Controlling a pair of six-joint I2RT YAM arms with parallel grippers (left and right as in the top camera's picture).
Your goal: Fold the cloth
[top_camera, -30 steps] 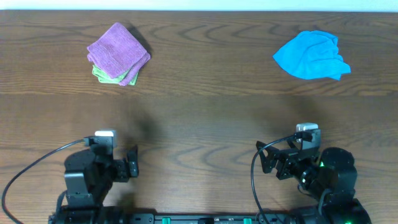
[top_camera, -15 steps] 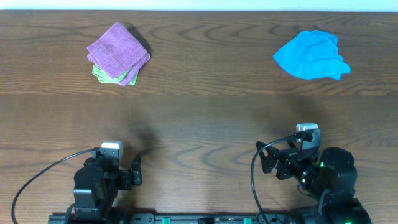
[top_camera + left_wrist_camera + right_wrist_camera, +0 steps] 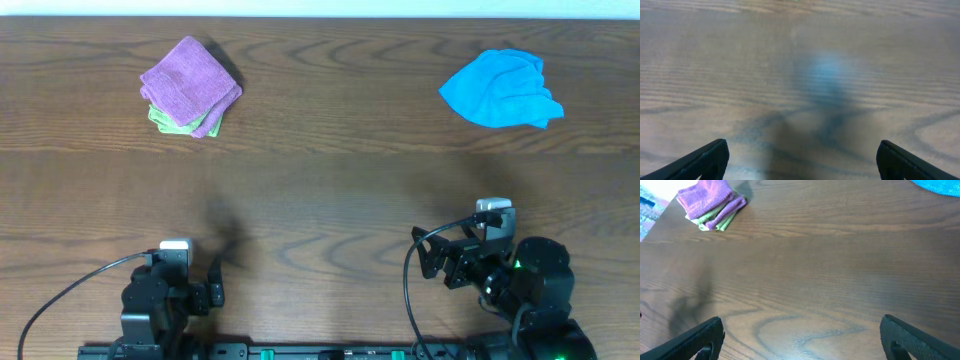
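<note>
- Blue cloth (image 3: 498, 89) lies crumpled and unfolded at the far right of the table (image 3: 330, 190), well apart from both arms.
- Purple cloth (image 3: 188, 78), folded, sits on a green cloth (image 3: 163, 121) at the far left.
- Left gripper (image 3: 801, 159) hangs low over bare wood at the near left edge, fingers spread wide, holding nothing.
- Right gripper (image 3: 802, 337) sits at the near right edge, fingers likewise wide apart and empty, angled toward the purple cloth.

No text, label, brand, number or sign can be read in any view, neither on the dark wood-grain surface (image 3: 320, 180), the crumpled blue cloth (image 3: 500, 88), nor the folded purple and green cloths (image 3: 190, 85).
</note>
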